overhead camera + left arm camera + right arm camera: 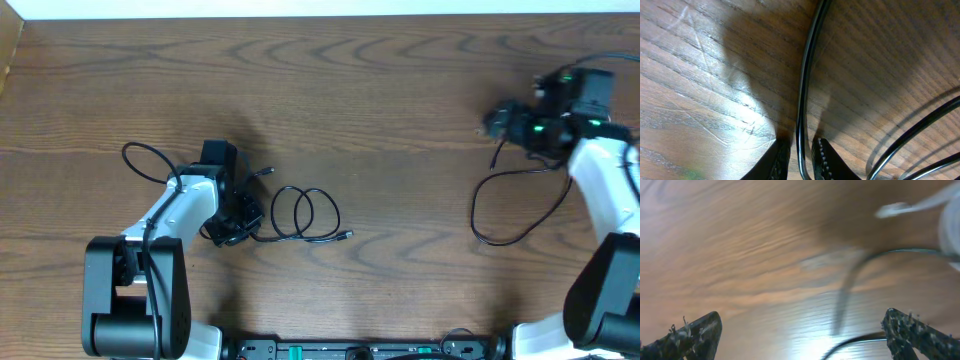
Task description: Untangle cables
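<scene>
Left hand [799,149] straddles cable [801,100], gap hidden overhead

Heavy motion blur, rt wrist view.

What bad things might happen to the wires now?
1. The left gripper straddles the black cable right at its fingertips, so a pull might let it slip out.
2. That cable's loops cross each other, so tugging the wrong way may tighten them into a knot.
3. The right gripper is wide open and holds nothing; it could miss the thin other black cable.
</scene>
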Available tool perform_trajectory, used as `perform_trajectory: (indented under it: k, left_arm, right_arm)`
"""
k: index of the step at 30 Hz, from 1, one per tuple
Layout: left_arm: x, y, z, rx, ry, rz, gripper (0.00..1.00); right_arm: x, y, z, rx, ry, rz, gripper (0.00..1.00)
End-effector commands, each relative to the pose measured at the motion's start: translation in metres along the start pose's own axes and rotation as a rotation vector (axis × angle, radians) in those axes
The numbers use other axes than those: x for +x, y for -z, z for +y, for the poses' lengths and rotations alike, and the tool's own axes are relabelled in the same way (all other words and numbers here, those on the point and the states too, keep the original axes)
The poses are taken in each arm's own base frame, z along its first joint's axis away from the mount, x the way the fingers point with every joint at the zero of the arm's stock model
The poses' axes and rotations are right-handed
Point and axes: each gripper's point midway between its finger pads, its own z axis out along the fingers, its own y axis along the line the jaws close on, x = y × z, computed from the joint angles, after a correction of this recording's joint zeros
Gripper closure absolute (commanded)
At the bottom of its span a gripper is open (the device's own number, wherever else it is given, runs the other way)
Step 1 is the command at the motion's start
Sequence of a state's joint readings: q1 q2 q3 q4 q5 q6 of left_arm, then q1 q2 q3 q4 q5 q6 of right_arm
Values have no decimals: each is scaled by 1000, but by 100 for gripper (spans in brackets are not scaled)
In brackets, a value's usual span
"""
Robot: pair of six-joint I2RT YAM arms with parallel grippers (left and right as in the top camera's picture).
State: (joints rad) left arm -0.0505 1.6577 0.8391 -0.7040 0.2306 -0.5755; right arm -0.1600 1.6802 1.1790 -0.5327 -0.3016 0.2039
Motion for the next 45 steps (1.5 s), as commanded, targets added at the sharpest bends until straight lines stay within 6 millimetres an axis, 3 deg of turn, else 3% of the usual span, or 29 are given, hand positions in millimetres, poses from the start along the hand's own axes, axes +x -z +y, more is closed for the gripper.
perform_trajectory:
  k: [1,7,10,12,14,15,16,17,20,24,27,31,35,39,45]
  left_arm:
    - [5,-8,8,-24,0,10,79]
    - [5,-8,8,-24,0,9,80]
    - [5,-8,8,-23,0,10,91]
    - [6,-8,6,-14,0,17,92]
    - [9,-7,2,13,-16,35,92]
    - [16,-3,-7,79,-41,90,93]
    - [22,1,-14,133,-56,129,93]
    - [28,8,-25,220,-80,179,92]
    - [41,34,-57,491,-147,279,92]
    - [49,77,-85,825,-178,356,93]
    - [52,112,-101,1061,-197,400,93]
    - [55,145,-111,1257,-196,451,92]
    - [57,153,-111,1278,-205,449,92]
    - [62,168,-112,1289,-235,421,93]
    - [64,207,-114,1215,-313,261,93]
  right_arm:
    - [22,-6,40,-76,124,71,1]
    - [71,-13,95,-149,259,207,1]
    - [90,-14,124,-197,321,242,1]
    - [103,-14,142,-239,354,269,1]
    - [115,-13,157,-269,341,300,20]
    - [126,-11,170,-298,318,330,50]
    - [132,-9,177,-322,315,347,59]
    - [139,-6,187,-362,325,365,58]
    - [152,1,211,-457,356,396,43]
    - [161,10,229,-542,357,423,43]
    - [163,17,239,-604,328,445,41]
    - [161,23,244,-659,298,461,34]
    - [159,21,237,-633,289,461,19]
    - [164,17,223,-588,344,468,12]
    - [165,10,190,-455,352,488,8]
